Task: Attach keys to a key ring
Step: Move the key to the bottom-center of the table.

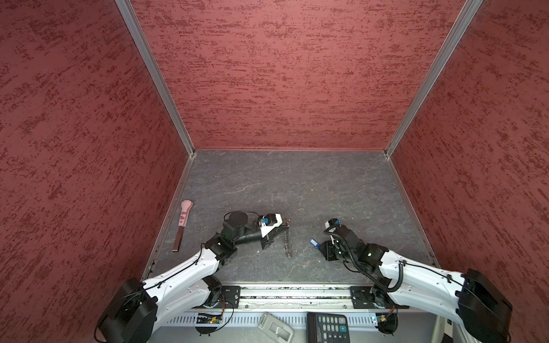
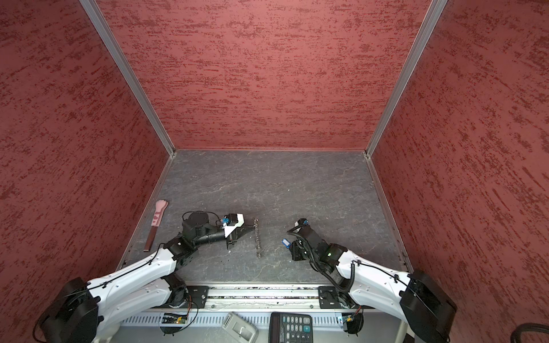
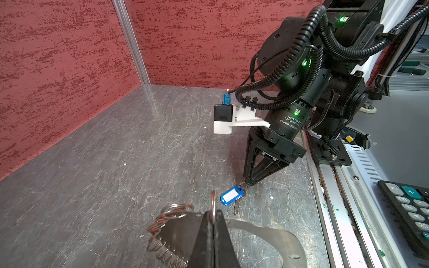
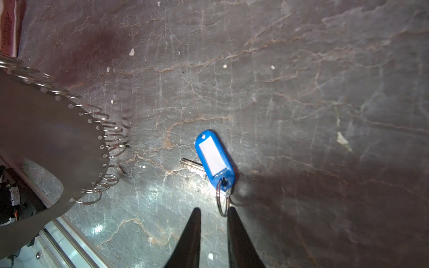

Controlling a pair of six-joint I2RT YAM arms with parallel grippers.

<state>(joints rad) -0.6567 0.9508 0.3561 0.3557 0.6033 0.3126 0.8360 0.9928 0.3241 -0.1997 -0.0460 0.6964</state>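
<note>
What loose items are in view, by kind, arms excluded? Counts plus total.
key ring: 1
blue tag: 1
key: 1
pink stick: 1
calculator: 1
grey gadget: 1
Total: 6

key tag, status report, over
Left gripper shut on key ring. Right gripper slightly open around key tag's small ring; tag lying on table. Nothing between them.
</note>
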